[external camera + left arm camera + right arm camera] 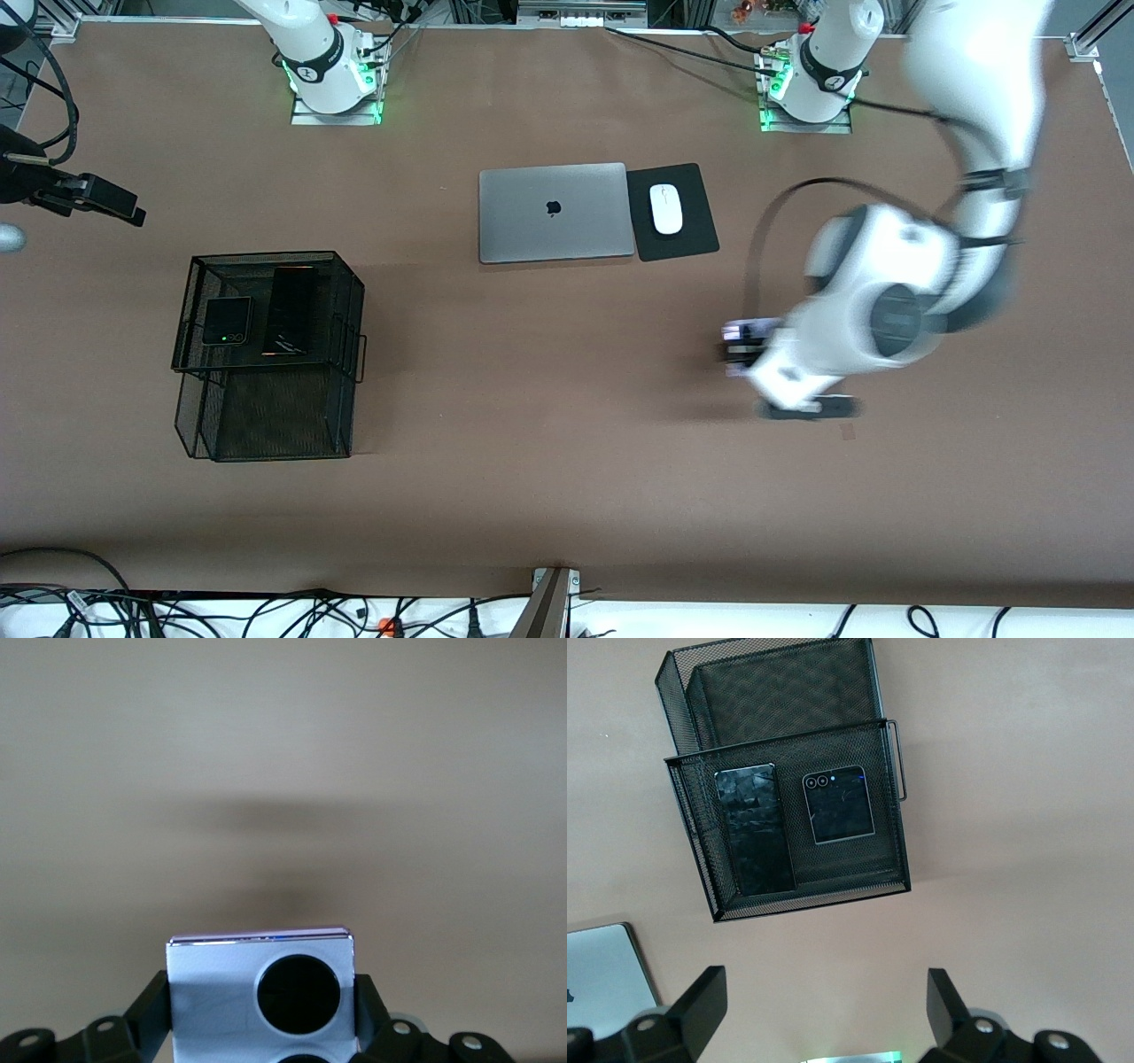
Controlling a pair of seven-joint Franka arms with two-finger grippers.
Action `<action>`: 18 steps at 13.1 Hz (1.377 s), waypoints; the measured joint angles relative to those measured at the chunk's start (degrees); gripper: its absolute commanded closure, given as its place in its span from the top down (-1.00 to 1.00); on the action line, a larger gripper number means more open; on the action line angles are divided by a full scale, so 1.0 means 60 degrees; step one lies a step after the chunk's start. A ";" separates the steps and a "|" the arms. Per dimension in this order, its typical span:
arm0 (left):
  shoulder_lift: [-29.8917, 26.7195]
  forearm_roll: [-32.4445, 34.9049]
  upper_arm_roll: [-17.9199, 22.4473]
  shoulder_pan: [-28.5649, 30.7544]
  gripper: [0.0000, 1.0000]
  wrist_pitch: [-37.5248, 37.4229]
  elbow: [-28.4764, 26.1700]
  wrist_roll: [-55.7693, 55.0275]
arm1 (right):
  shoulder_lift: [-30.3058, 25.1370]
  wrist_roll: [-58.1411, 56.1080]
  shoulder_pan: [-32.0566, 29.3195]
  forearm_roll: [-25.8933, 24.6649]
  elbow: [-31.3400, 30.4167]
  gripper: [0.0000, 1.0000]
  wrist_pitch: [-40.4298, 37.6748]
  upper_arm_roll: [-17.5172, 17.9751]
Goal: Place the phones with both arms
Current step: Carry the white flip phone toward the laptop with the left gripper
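The lilac-white phone (pixel 221 992), one black round lens fully in view, is clamped between the fingers (pixel 151 1014) of my left gripper (pixel 263 1010). That left gripper (pixel 735 347) hangs with the phone (pixel 741 333) over bare table toward the left arm's end. The small black folded phone (pixel 226 321) and the long black slab (pixel 288 312) lie side by side in the upper tier of a black wire basket (pixel 266 257). My right gripper (pixel 826 1010) is open and empty, up beside the basket (pixel 788 895), looking down on the slab (pixel 753 828) and folded phone (pixel 838 804); it (pixel 115 202) sits at the right arm's end.
A closed grey laptop (pixel 554 213) lies mid-table near the bases, with a black mouse pad (pixel 691 239) and white mouse (pixel 666 209) beside it. The basket's lower tier (pixel 266 416) juts toward the front camera. Cables trail along the table's near edge.
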 measured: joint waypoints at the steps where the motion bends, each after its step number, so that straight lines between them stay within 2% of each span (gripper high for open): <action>1: 0.0375 -0.0002 0.0020 -0.0462 0.04 0.0785 -0.0004 -0.0448 | 0.0002 0.0000 -0.0167 0.0000 0.0000 1.00 0.0000 0.0184; 2: 0.0728 -0.0003 0.0037 -0.0844 0.24 0.1516 -0.0006 -0.0786 | 0.0001 0.0000 -0.0229 0.0000 0.0002 1.00 0.0000 0.0259; 3: 0.1027 -0.0003 0.0051 -0.1157 0.35 0.2135 -0.0013 -0.1067 | 0.0002 0.0000 -0.0256 0.0000 0.0001 1.00 -0.0001 0.0292; 4: 0.1305 -0.0003 0.0062 -0.1417 0.15 0.2655 -0.0024 -0.1229 | 0.0002 0.0000 -0.0269 0.0000 0.0002 1.00 -0.0001 0.0308; 5: 0.1583 -0.0003 0.0073 -0.1641 0.11 0.3077 -0.0054 -0.1296 | 0.0003 0.0000 -0.0277 0.0000 0.0002 1.00 -0.0001 0.0319; 7: 0.2245 -0.0003 0.0106 -0.2018 0.16 0.3999 -0.0119 -0.1342 | 0.0005 0.0000 -0.0284 0.0000 0.0001 1.00 -0.0003 0.0330; 8: 0.2557 -0.0003 0.0121 -0.2127 0.37 0.4382 -0.0126 -0.1343 | 0.0009 0.0000 -0.0287 0.0000 0.0001 1.00 -0.0004 0.0339; 9: 0.2656 0.0005 0.0133 -0.2165 0.99 0.4525 -0.0090 -0.1361 | 0.0018 0.0000 -0.0288 0.0000 0.0001 1.00 -0.0007 0.0360; 14: 0.2580 0.0003 0.0215 -0.2089 1.00 0.4390 0.0014 -0.1551 | 0.0162 0.0059 -0.0296 0.0000 0.0001 1.00 0.0013 0.0776; 16: 0.2002 0.0003 0.0240 -0.1820 1.00 0.3054 0.0272 -0.1696 | 0.0296 0.0389 -0.0302 0.0000 0.0001 1.00 0.0121 0.1103; 18: 0.0914 0.0004 0.0282 -0.1263 1.00 0.1254 0.0451 -0.1701 | 0.0489 0.0946 -0.0301 0.0000 0.0000 1.00 0.0424 0.1647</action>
